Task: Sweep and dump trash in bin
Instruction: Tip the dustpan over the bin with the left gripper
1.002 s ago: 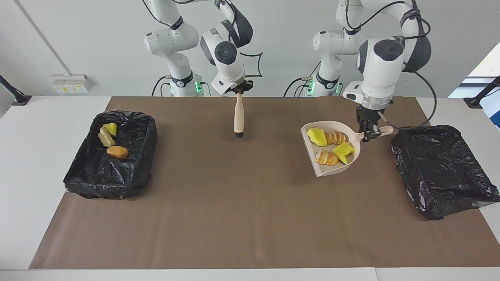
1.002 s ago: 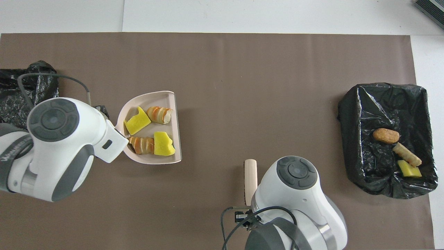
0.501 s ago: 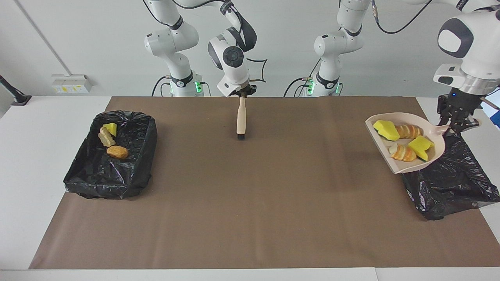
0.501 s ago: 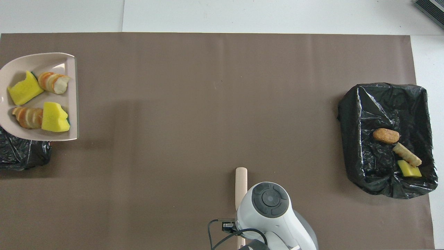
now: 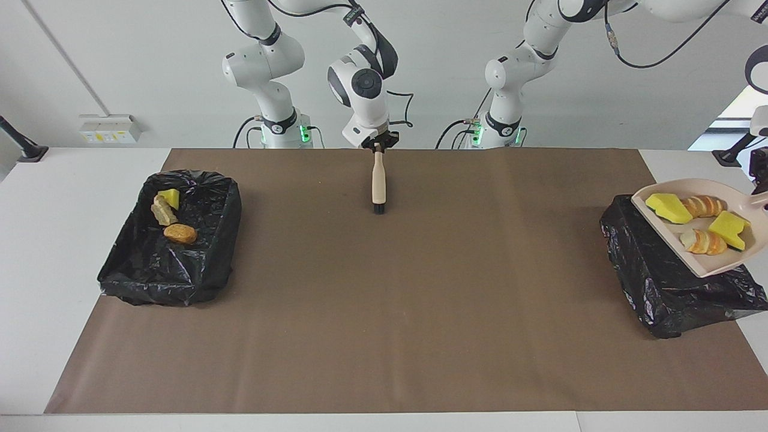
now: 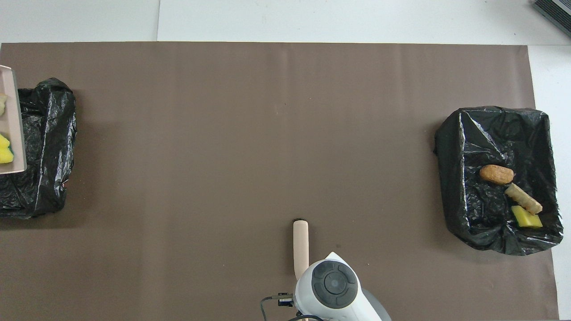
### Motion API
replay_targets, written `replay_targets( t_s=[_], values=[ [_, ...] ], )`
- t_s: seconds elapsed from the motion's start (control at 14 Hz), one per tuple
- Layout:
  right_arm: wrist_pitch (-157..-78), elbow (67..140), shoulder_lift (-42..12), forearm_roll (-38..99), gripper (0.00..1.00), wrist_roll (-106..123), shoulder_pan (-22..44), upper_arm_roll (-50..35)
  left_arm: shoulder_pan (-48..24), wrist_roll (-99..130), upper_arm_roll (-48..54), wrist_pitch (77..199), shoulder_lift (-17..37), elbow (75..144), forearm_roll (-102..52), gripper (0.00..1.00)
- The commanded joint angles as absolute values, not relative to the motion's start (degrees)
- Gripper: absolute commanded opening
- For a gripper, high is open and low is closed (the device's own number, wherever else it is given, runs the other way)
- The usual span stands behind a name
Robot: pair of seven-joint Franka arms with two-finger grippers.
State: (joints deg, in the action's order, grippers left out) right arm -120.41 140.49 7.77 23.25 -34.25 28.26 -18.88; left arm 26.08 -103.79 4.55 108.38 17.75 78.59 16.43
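My left gripper (image 5: 762,183) shows only at the facing view's edge, shut on the handle of the beige dustpan (image 5: 696,261). The pan hangs in the air over the black-lined bin (image 5: 666,288) at the left arm's end of the table. It carries several pieces of trash: yellow sponge chunks (image 5: 667,207) and orange bread lumps (image 5: 702,242). In the overhead view only the dustpan's lip (image 6: 12,120) shows, over that bin (image 6: 44,147). My right gripper (image 5: 378,146) is shut on the brush (image 5: 378,180), which lies nearly flat, at the mat.
A second black-lined bin (image 5: 144,270) at the right arm's end holds a yellow chunk (image 5: 170,197) and two tan lumps (image 5: 180,233). A brown mat (image 5: 384,312) covers the table between the bins.
My left arm has carried the loaded dustpan from over the mat to above the bin at its end. The right arm has drawn the brush slightly back toward the robots.
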Motion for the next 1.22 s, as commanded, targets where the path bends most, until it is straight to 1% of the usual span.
replay_targets(
  t_s=[0.0,0.07,0.14,0.21,0.5,0.72,0.79,0.93,1.14],
  values=[
    [-121.3,141.9,8.4,23.5,0.0,-33.5,27.7,-18.9,27.4,-104.8,5.1,112.5,21.9,75.2,23.6,0.0],
    [-121.3,141.8,8.0,23.5,0.2,-33.6,27.3,-18.9,27.1,-104.7,5.1,114.4,22.0,75.7,29.0,0.0],
    [-121.1,141.4,7.7,23.5,0.73,-33.5,27.2,-18.8,26.9,-104.4,5.1,116.3,21.9,76.8,34.0,0.0],
    [-121.0,140.4,7.3,23.2,1.0,-33.5,27.2,-18.7,26.7,-104.2,5.1,118.6,21.3,79.9,37.6,0.0],
    [-120.6,132.9,5.8,21.2,1.0,-32.0,22.6,-18.5,26.3,-99.3,5.1,119.8,18.6,86.6,48.7,0.0],
    [-120.5,128.2,5.8,16.5,1.0,-31.6,18.3,-18.4,24.7,-87.6,5.2,120.7,13.8,94.5,56.8,0.0],
    [-120.4,126.4,5.7,13.8,1.0,-31.6,16.7,-18.4,24.6,-87.3,5.2,120.8,12.9,95.4,57.8,0.0],
    [-120.5,124.3,5.3,8.6,1.0,-31.6,14.3,-18.5,24.0,-87.4,5.2,121.0,12.2,94.6,61.6,0.0],
    [-120.5,123.4,5.2,5.3,1.0,-31.6,13.0,-18.5,24.2,-89.3,5.4,122.3,10.6,94.0,62.5,0.0]
  ],
)
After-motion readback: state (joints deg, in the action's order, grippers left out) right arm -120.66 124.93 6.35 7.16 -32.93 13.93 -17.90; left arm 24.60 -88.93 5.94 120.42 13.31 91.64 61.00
